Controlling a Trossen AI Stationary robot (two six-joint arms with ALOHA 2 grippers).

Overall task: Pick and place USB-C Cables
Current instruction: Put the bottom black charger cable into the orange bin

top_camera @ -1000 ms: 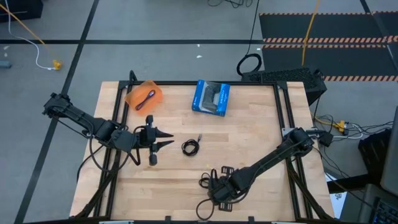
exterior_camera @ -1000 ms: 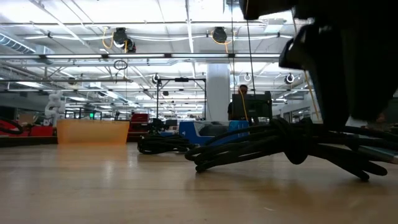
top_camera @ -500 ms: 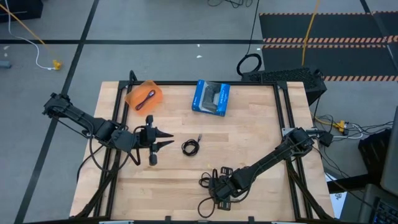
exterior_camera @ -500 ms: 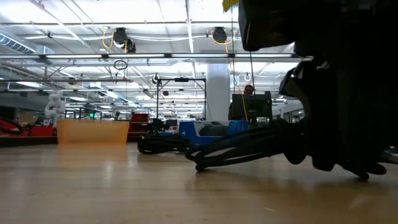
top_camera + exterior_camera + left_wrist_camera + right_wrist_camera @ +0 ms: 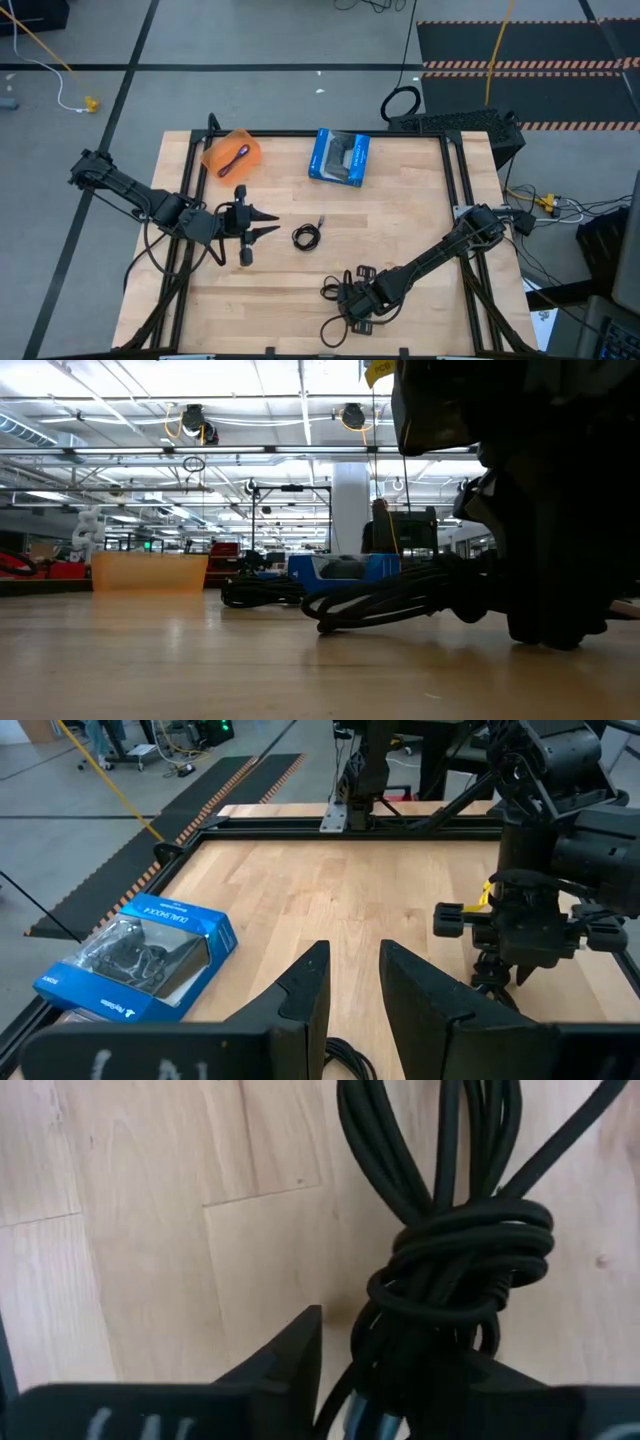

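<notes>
Right wrist view: right hand (image 5: pixel 395 1380) straddling knotted black cable (image 5: pixel 460 1295) | high view: hidden

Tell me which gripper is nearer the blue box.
Left. The left gripper sits below-left of the blue box in the high view; the right gripper is farther, at the table's near edge.

This was a large robotics lab or industrial workshop hall. The low view showed a high open ceiling (image 5: pixel 250 420) with strip lights, steel trusses and hanging cable reels (image 5: pixel 192 422), and distant workstations. The wooden worktable (image 5: pixel 400 230) stood on grey floor beside hazard-striped matting (image 5: pixel 520 70).
</notes>
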